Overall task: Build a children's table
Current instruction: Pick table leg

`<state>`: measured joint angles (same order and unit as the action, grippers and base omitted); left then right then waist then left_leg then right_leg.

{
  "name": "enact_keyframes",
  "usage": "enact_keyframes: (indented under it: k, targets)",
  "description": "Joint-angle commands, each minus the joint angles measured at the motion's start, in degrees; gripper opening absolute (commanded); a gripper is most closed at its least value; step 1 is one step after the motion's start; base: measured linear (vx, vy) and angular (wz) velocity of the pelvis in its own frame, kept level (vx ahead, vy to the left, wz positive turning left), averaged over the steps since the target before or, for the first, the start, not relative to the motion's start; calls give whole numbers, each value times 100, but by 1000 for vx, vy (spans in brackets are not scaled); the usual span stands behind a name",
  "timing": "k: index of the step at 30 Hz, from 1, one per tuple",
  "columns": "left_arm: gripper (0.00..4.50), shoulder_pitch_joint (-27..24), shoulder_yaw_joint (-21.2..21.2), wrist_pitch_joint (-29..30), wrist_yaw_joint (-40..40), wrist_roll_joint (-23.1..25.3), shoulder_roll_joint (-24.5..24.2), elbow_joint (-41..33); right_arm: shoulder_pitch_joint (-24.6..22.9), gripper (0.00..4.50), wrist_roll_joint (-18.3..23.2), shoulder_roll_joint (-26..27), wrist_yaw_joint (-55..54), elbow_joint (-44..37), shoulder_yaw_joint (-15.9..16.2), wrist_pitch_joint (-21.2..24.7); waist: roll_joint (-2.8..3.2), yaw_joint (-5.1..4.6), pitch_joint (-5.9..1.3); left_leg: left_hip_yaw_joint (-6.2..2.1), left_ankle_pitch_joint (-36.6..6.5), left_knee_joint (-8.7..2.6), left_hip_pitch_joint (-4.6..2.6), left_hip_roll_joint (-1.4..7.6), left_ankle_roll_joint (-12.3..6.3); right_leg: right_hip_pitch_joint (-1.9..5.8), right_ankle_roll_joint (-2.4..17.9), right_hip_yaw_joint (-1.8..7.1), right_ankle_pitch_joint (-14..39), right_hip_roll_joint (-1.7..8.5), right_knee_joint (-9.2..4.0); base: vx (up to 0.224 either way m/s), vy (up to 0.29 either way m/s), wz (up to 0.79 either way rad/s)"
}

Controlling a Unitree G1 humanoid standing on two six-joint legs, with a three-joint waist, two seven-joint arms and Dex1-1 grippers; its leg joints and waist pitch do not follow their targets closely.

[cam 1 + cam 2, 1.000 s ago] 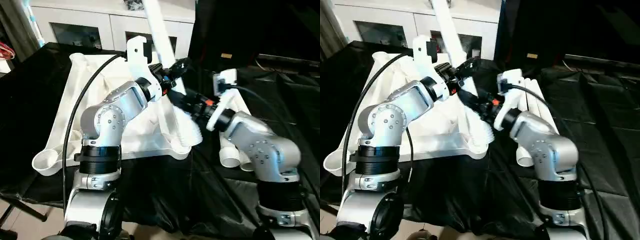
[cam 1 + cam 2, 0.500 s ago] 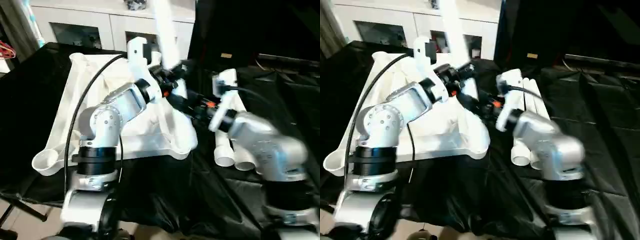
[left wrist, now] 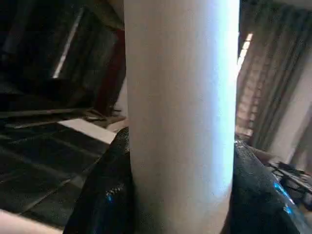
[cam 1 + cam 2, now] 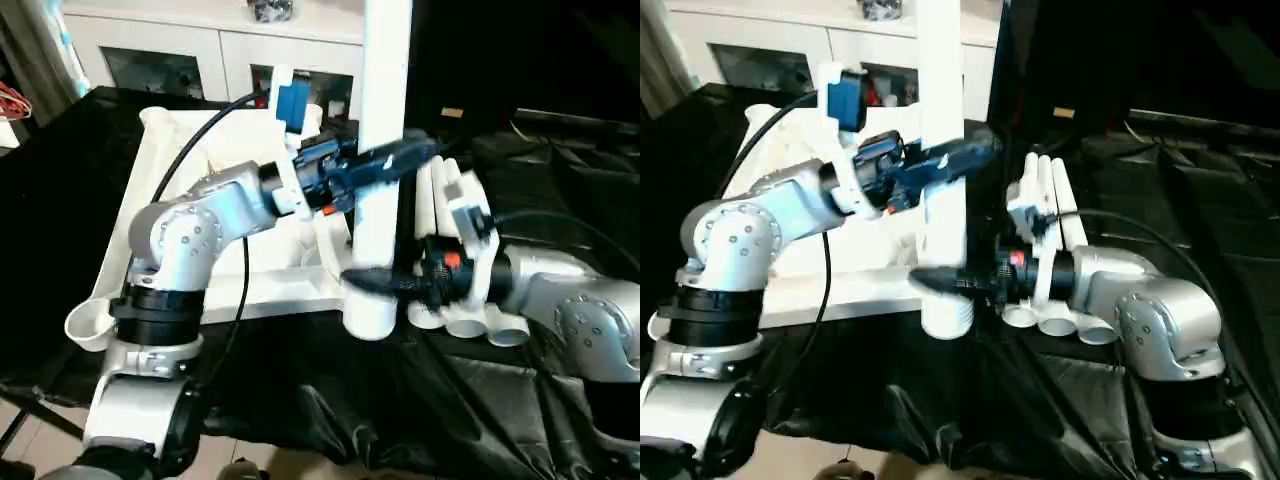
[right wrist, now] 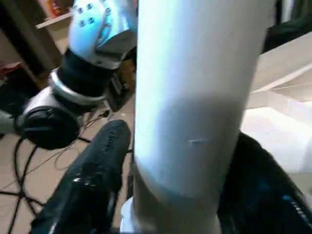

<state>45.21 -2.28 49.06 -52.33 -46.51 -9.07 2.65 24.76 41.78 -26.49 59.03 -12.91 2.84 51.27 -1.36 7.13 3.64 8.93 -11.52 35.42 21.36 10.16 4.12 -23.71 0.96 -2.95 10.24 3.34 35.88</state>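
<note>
The tabletop point(image 4: 200, 200) lies underside up on the black-draped surface point(image 4: 60, 200), sockets facing upward to receive legs. My left tool point(image 4: 385, 165) clamps the upright leg point(image 4: 383, 120) mid-shaft to steady it. My right tool point(image 4: 375, 282) grips the same leg near its wide lower end, just beside the tabletop's near corner. Spare legs point(image 4: 470, 320) lie on the surface to the right.

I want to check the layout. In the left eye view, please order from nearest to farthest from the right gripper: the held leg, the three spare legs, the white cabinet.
1. The held leg, upright between the fingers of the right gripper, near its lower end.
2. The spare legs, lying on the black cloth just behind that gripper's wrist.
3. The white cabinet, at the back, beyond the tabletop.
</note>
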Motion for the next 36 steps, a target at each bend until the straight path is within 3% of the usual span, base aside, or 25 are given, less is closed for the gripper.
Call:
enact_keyframes:
  k: [1, 2, 5, 12, 15, 16, 20, 27, 29, 32, 36]
  targets:
    - [186, 171, 97, 17, -182, -63, -46, -47, -16, 249, 82, -35, 57, -58, 4, 63, 13, 29, -395, -47, -702, -437, -30, 239, -37, 362, 959, 263, 1498, 459, -475, 0, 0, 0]
    - [186, 167, 96, 30, -192, -79, -47, -63, -16, 249, 100, -29, 51, -64, -5, 74, 37, 42, -400, -48, -665, -433, -34, 239, -32, 357, 975, 261, 1429, 456, -465, 0, 0, 0]
    - [186, 148, 106, 55, -260, -131, -74, -93, -26, 211, 153, -13, 42, -76, -22, 77, 23, 54, -408, -49, -619, -431, -27, 235, -21, 371, 1012, 259, 1280, 451, -448, 0, 0, 0]
    - [186, 47, 120, 58, -265, -124, -105, -167, -27, 191, 39, 151, -314, 4, -46, -63, 30, 80, -407, -46, -649, -434, -37, 240, 20, 362, 1003, 259, 1326, 452, -451, 0, 0, 0]
    - [256, 50, 93, -122, 158, 154, -29, -43, 76, 191, -130, 380, -773, 104, -140, -217, 40, 94, -402, -52, -675, -444, -36, 243, 74, 353, 972, 258, 1350, 453, -452, 0, 0, 0]
    - [256, 50, 93, -122, 158, 154, -29, -43, 76, 190, -130, 380, -773, 104, -140, -217, 41, 93, -404, -52, -687, -447, -42, 246, 87, 351, 958, 258, 1358, 451, -457, 0, 0, 0]
    - [289, 15, 198, -599, 1152, 932, 82, -8, 275, 190, -556, 747, -1636, 229, -270, -497, 50, 83, -408, -63, -719, -458, -42, 249, 189, 346, 866, 260, 1350, 453, -456, 0, 0, 0]
    - [289, 230, 75, -759, 2816, 1758, 380, 281, 544, 189, -973, 1059, -2539, 431, -353, -705, 53, 68, -428, -61, -556, -442, -28, 232, 237, 364, 822, 261, 919, 427, -412, 0, 0, 0]
    - [262, 364, -133, -964, 3584, 2048, 597, 473, 628, 189, -1136, 1157, -2791, 457, -322, -752, 41, 71, -426, -56, -533, -432, -17, 212, 220, 379, 824, 260, 891, 424, -421, 0, 0, 0]
    - [252, 406, -230, -1075, 3808, 2092, 703, 535, 639, 189, -1201, 1196, -2867, 456, -285, -776, 39, 73, -422, -59, -546, -434, -8, 203, 178, 394, 765, 261, 998, 442, -436, 0, 0, 0]
    - [222, 439, -281, -1157, 3967, 2068, 827, 553, 687, 189, -1231, 1263, -2990, 492, -268, -777, 41, 70, -432, -57, -497, -428, -14, 210, 139, 383, 839, 256, 806, 428, -421, 0, 0, 0]
